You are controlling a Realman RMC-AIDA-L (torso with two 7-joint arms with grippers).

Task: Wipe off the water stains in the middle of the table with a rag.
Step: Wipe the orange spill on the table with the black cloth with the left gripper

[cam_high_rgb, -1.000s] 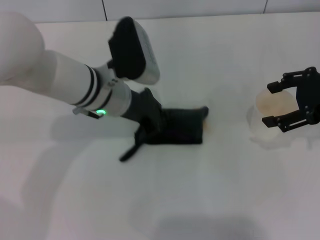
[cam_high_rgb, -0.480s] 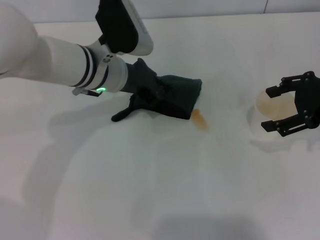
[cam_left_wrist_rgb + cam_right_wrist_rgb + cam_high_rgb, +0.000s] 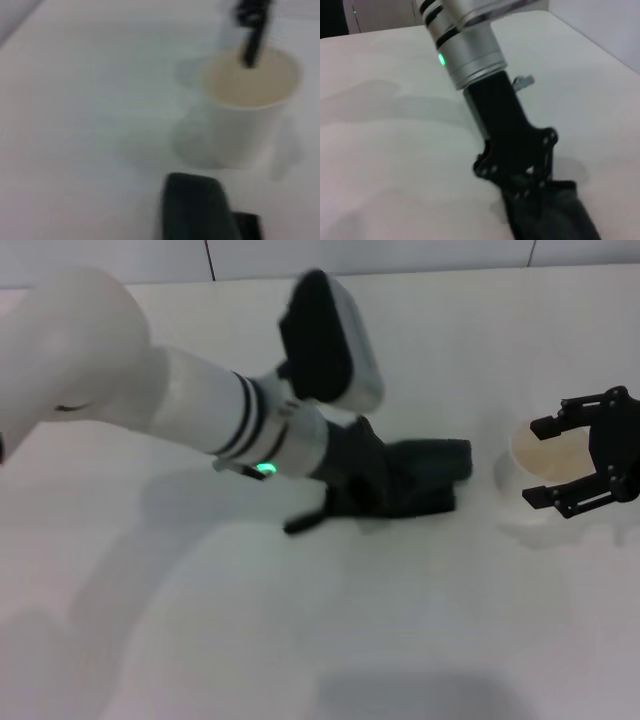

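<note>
My left gripper (image 3: 372, 483) is shut on the dark green-black rag (image 3: 425, 475) and presses it flat on the white table (image 3: 300, 640), just left of the white paper cup (image 3: 540, 455). The rag's thin tail (image 3: 305, 522) trails toward me on the left. The orange water stain is hidden, with the rag now lying over it. The right wrist view shows the left gripper (image 3: 530, 187) on the rag (image 3: 560, 215). The left wrist view shows the rag's edge (image 3: 197, 207) close before the cup (image 3: 247, 105). My right gripper (image 3: 562, 460) is open, its fingers straddling the cup's right side.
The cup holds some pale orange liquid and stands at the table's right. The table's far edge (image 3: 420, 272) meets a wall. The left forearm (image 3: 180, 405) reaches across the table's left half.
The left gripper first pulled the rag back and left, uncovering the orange stain, then swept it right and nearer over the stain, up to the cup. The right gripper has stayed put.
</note>
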